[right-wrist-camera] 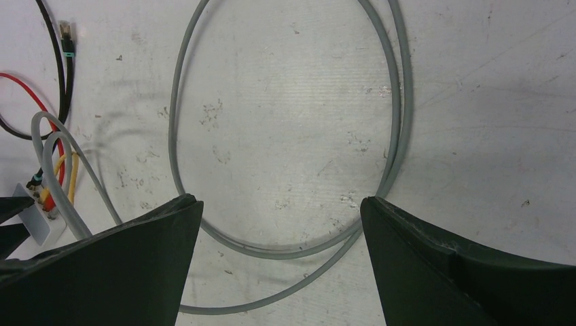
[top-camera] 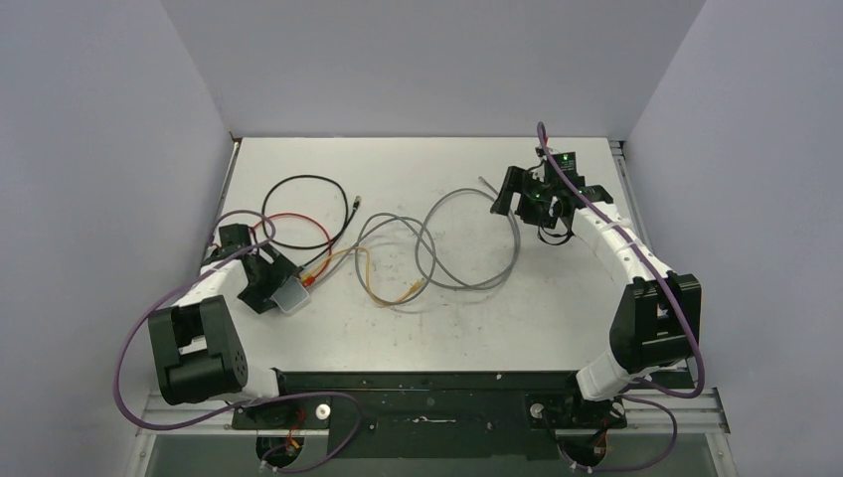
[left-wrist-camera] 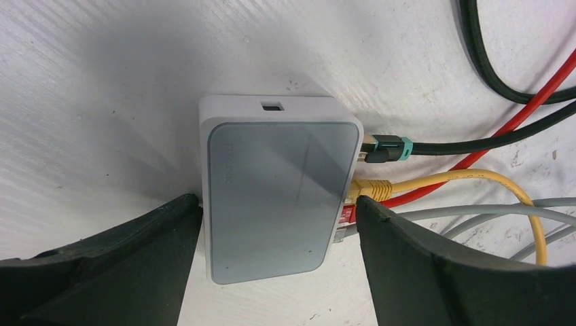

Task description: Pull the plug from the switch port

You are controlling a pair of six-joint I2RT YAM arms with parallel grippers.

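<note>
While the left gripper (left-wrist-camera: 277, 204) brackets the flat pale grey-white switch box (left-wrist-camera: 272, 163) near the left edge of the desk (top-camera: 447, 328), clamped or loose I cannot tell, the right gripper (right-wrist-camera: 278, 204), spread and empty, should pinch a plug (left-wrist-camera: 372, 188) at the switch port (left-wrist-camera: 354, 173), pulling straight outward.

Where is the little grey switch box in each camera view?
Top external: switch box at lower left.
Left wrist: switch box in the centre of the frame.
Right wrist: switch box at the far left edge, low.
Shared landmark: the yellow cable plugged into it.
</note>
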